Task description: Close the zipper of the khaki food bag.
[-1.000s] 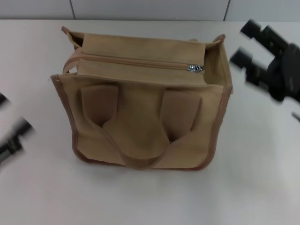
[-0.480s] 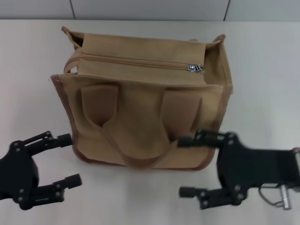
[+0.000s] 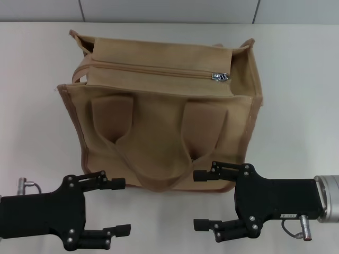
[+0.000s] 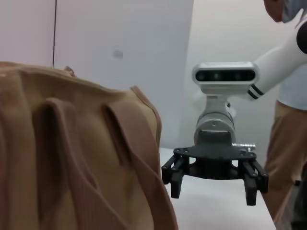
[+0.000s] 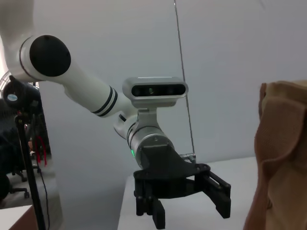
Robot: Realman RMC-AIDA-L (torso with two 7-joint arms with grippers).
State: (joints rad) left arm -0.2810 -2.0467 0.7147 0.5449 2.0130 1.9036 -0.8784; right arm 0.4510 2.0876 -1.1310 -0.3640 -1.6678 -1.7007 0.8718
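Jaws are being held spread on both the left gripper and right gripper, low in the frame, grasping nothing. Soft canvas is being presented by the khaki food bag; its zipper is probably best taken at the silver pull tab.

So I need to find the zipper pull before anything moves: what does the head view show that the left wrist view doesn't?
Only the head view shows the zipper with its silver pull tab near the bag's right end, the top panel, and the left gripper, open near the bag's front.

Only the left wrist view shows a person standing behind the right arm.

Both show the khaki food bag with its looped handle and the open right gripper, holding nothing.
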